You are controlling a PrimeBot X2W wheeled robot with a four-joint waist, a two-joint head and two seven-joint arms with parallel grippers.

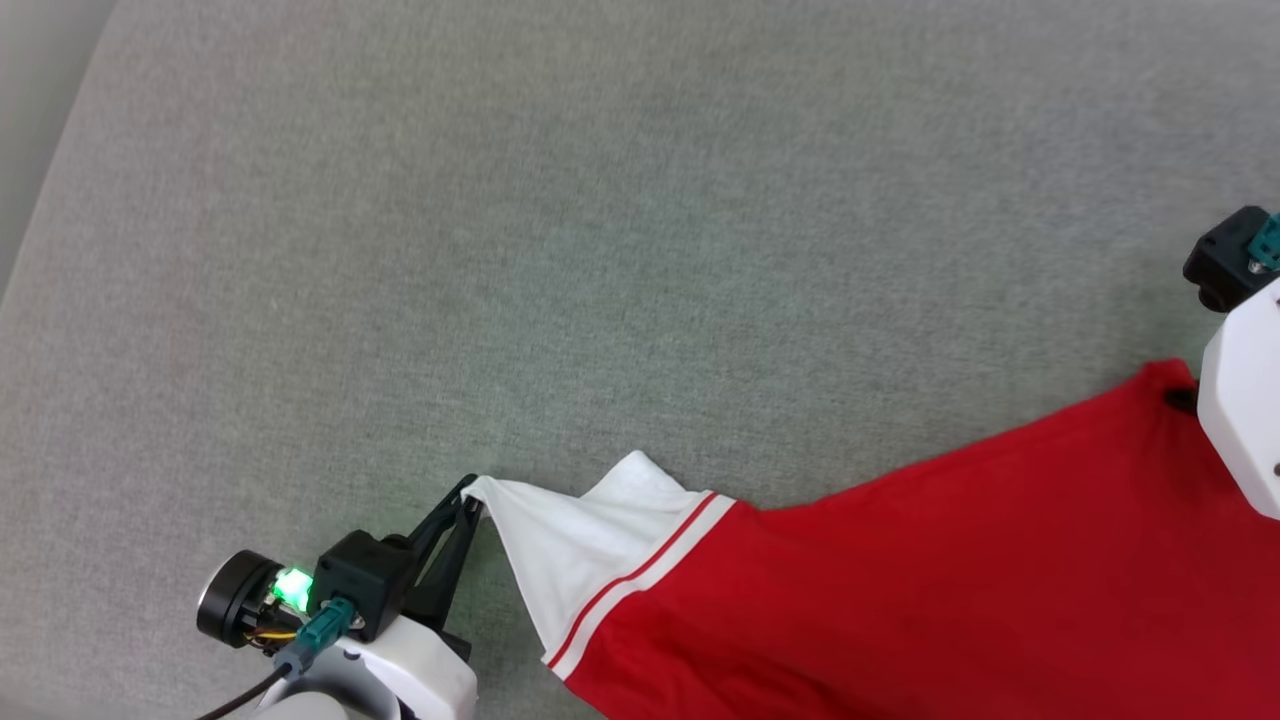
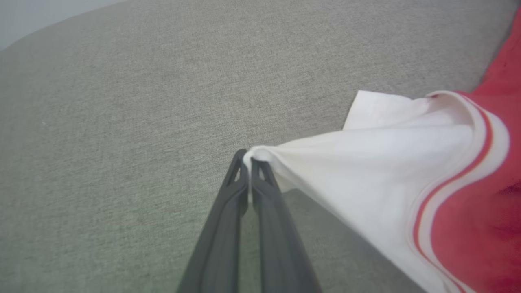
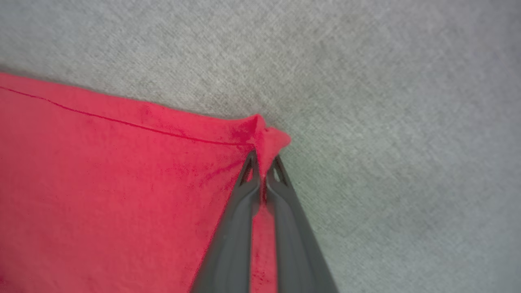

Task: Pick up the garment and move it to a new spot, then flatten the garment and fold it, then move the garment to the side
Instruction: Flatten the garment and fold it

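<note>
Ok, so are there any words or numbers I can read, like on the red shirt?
None to read. The red shirt is plain red where it shows, and its white sleeve has stripes, no letters. The grey surface carries no writing. No readable label on the left pincer or right pincer.

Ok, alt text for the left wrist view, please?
The left gripper is shut on the garment at its white sleeve tip, stretched taut above a grey fabric surface. Its red body lies at the right edge.
</note>
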